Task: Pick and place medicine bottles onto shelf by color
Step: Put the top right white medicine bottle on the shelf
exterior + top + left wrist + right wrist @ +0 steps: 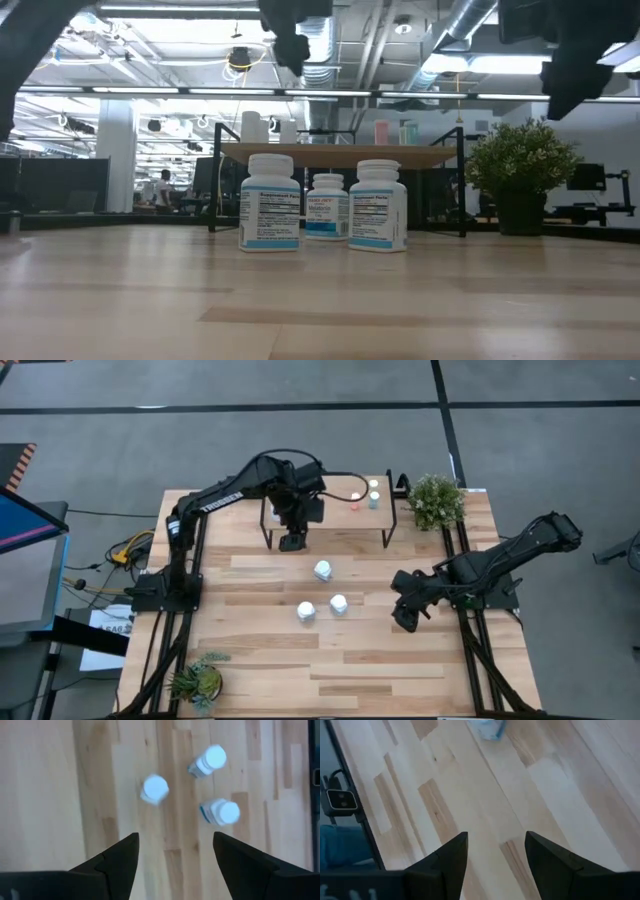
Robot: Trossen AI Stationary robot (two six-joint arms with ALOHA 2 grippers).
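Observation:
Three white bottles with blue labels stand upright on the plank table (pixel 323 571) (pixel 338 604) (pixel 305 612); they also show in the low view (pixel 270 201) (pixel 326 206) (pixel 378 205). The shelf (pixel 345 520) stands at the far side and carries tiny bottles at its right end (pixel 355 499) (pixel 374 501) (pixel 381 131). Pale bottles stand on its left part (pixel 250 127). My left gripper (pixel 292 542) (pixel 175 852) is open and empty, high over the shelf's near edge, pointing down at the three white bottles (pixel 155 787). My right gripper (pixel 407 620) (pixel 496 850) is open and empty, above the table to their right.
A potted plant (pixel 436 501) stands right of the shelf at the far right corner. Another plant (pixel 196 680) sits at the near left corner. Bare planks (pixel 380 670) lie between the bottles and the near edge. A bottle's edge shows in the right wrist view (pixel 487 727).

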